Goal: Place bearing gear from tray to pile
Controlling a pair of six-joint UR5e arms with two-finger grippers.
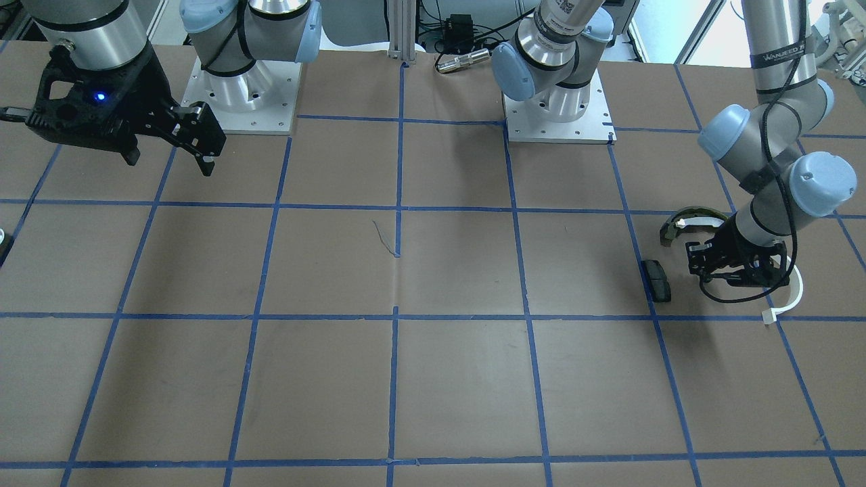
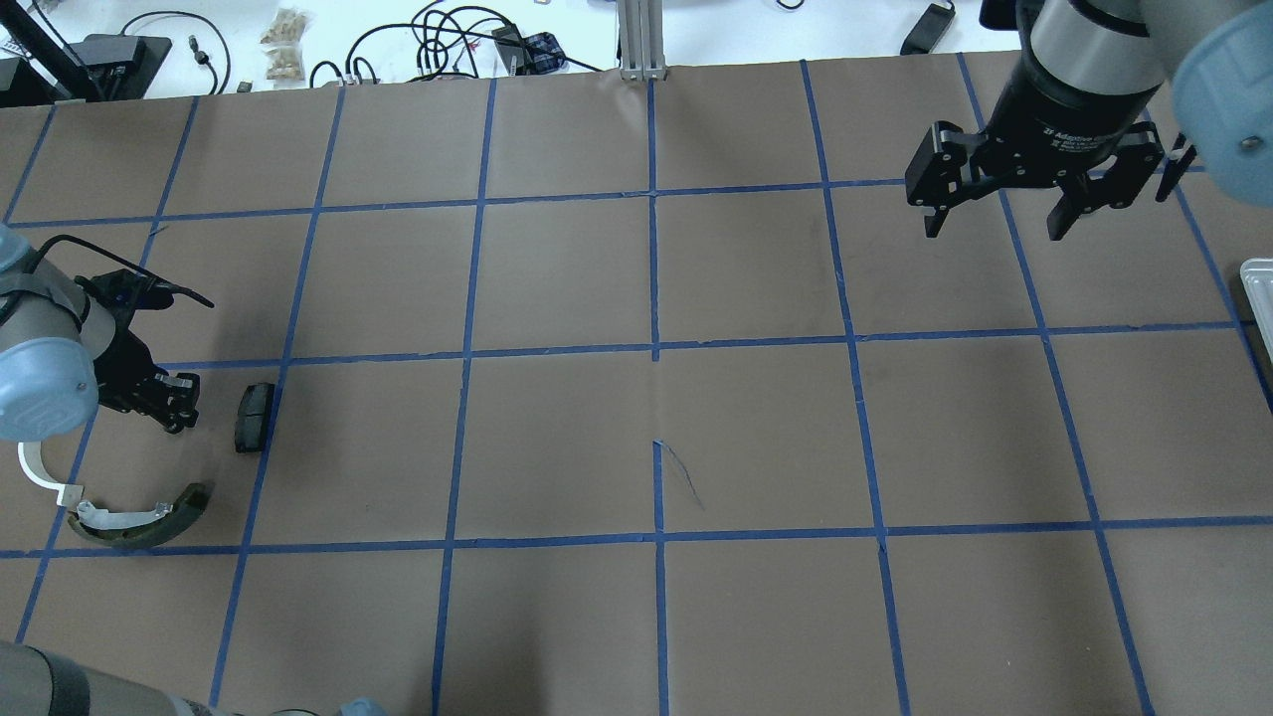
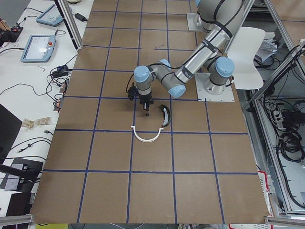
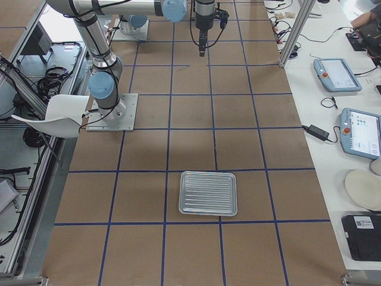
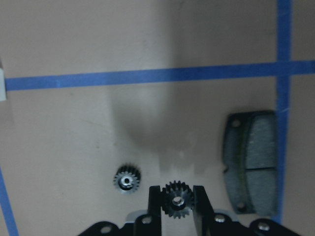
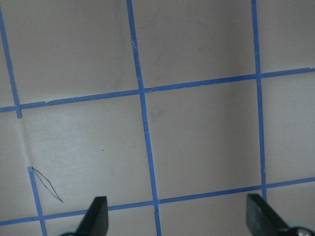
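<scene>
My left gripper (image 5: 177,209) is shut on a small black bearing gear (image 5: 177,200), low over the table inside the pile. A second small gear (image 5: 127,178) lies on the table just beside it. The pile is a black rectangular pad (image 2: 254,418), a dark olive brake shoe (image 2: 139,519) and a white curved arc (image 2: 38,472), all around my left gripper (image 2: 179,408). The silver tray (image 4: 208,193) is empty at the table's other end. My right gripper (image 2: 995,224) is open and empty, high over the table's far right.
The table is brown paper with a blue tape grid. The tray's corner shows at the right edge of the overhead view (image 2: 1258,288). Cables and tablets lie on the white bench beyond the table's far edge.
</scene>
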